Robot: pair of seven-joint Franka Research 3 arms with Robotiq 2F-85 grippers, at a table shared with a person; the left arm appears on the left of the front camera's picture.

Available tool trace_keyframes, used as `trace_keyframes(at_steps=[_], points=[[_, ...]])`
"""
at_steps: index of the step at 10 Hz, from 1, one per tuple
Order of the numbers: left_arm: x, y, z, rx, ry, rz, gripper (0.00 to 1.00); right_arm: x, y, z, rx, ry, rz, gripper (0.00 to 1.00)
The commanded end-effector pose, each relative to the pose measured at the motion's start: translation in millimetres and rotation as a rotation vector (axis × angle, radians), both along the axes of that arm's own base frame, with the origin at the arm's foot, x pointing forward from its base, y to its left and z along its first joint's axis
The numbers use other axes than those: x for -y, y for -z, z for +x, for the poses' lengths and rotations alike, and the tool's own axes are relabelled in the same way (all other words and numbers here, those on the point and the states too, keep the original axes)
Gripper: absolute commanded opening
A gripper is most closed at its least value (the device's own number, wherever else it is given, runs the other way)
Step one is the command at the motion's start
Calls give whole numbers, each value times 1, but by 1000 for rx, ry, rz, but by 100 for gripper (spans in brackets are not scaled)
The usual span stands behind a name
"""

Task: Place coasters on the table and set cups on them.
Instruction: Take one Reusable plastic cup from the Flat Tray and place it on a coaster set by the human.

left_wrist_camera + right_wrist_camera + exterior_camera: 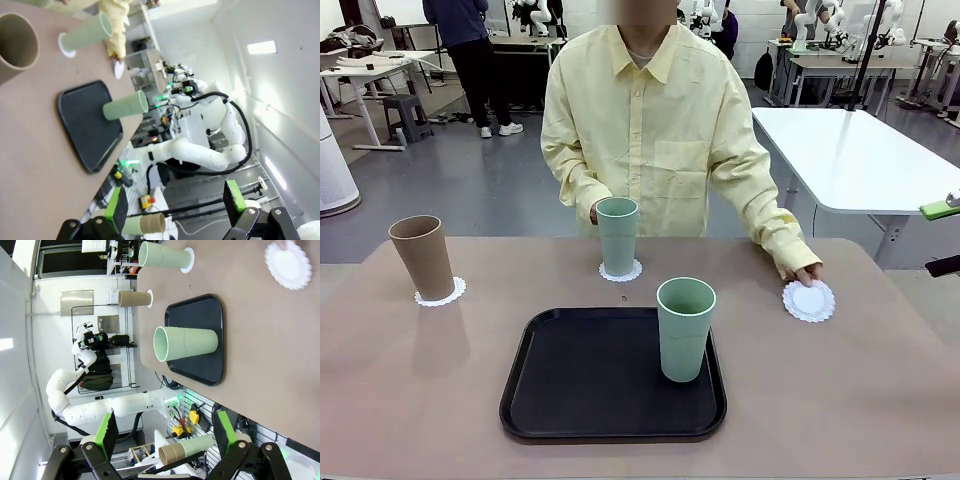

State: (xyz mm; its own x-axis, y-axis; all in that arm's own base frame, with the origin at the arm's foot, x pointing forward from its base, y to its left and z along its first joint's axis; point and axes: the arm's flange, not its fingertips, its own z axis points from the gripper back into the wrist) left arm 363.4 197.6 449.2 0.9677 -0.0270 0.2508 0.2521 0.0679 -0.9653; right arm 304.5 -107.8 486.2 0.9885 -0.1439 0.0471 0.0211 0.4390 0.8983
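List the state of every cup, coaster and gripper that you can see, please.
brown cup: upright on the left coaster
far green cup: upright on the middle coaster, hand beside it
near green cup: upright on the tray, no coaster under it
right coaster: bare, other hand on its edge
left gripper: open, empty
right gripper: open, empty

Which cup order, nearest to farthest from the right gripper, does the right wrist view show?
From the right gripper:
1. tray green cup, on the black tray.
2. other green cup, at the table's far edge.
3. brown cup, at its left end.
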Motion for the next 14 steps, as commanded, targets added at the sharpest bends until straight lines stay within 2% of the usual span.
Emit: trace_keyframes(at_steps=[1,3,4,5,6,8,10,11,14], points=[[-1,0,-1,1,-7,-5,100,-2,-1,3,29,1,35,100],[-1,0,-1,1,-7,-5,100,-2,-1,3,29,1,35,100],[-1,0,-1,1,-7,-5,100,0,0,0,0,0,0,100],[-1,0,-1,1,-7,-5,100,-1,-22,8,42,-79,-143,100],[-1,0,-1,1,-7,-5,100,-4,-44,15,21,-114,-223,100],[-1,0,-1,1,-7,-5,100,-13,-76,22,52,-132,-251,100],[-1,0,-1,1,-7,-5,100,-22,-97,24,109,-234,-374,100],[-1,0,-1,1,-7,-5,100,-25,-104,29,160,-282,-435,100],[-1,0,-1,1,-7,-5,100,-39,-111,36,277,-367,-686,100]])
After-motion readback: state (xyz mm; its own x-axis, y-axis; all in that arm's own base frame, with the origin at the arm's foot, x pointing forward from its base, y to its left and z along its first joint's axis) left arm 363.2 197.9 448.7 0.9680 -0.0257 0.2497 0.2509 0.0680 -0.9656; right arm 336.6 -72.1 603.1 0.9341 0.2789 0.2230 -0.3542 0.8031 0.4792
